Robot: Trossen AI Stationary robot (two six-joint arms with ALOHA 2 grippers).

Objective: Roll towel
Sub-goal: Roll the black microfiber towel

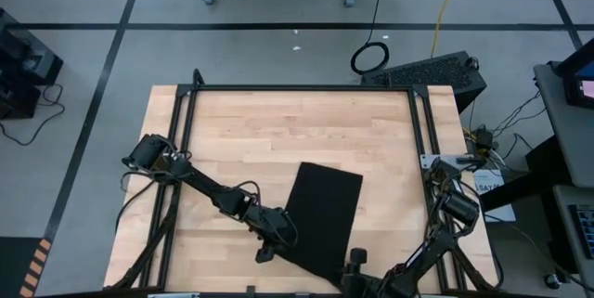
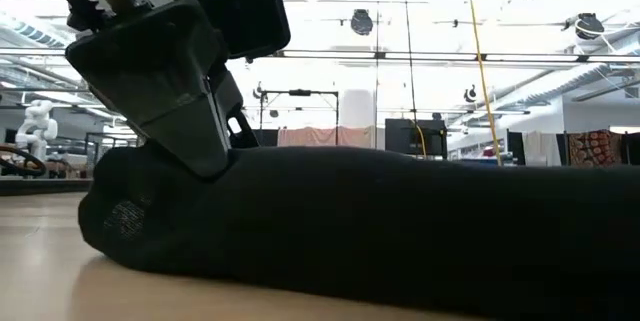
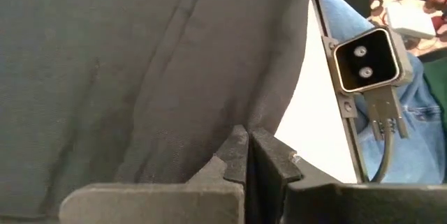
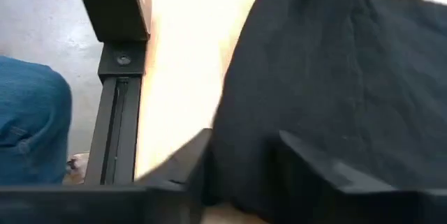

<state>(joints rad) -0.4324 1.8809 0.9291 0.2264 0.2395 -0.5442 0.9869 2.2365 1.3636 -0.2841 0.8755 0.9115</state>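
The black towel (image 1: 322, 213) lies spread on the wooden table (image 1: 260, 131), tilted, with its near end close to the table's near edge. My left gripper (image 1: 272, 239) is shut on the towel's near left edge; it also shows in the low view (image 2: 205, 156). My right gripper (image 1: 355, 263) is at the towel's near right corner. In the right wrist view its fingers stand apart, with the towel (image 4: 328, 77) reaching into the gap between them (image 4: 244, 172). The white tag is not in view. My left gripper pinches the towel's near left edge (image 3: 241, 116) between its two fingers (image 3: 269, 158), slanting down from the table's left. The cloth rises in a small ridge at the fingertips. In the low view that end (image 2: 130, 211) is humped up off the table. My right gripper has the towel's near right corner (image 4: 244, 140) between its open fingers. I cannot tell whether the fingers touch the cloth.
A black metal frame (image 1: 302, 88) runs around the tabletop. A small black camera block (image 3: 364, 60) sits at the table's near edge. A person's legs in blue jeans (image 4: 31, 119) are just beyond that edge. Bare wood lies on the far and left sides of the towel.
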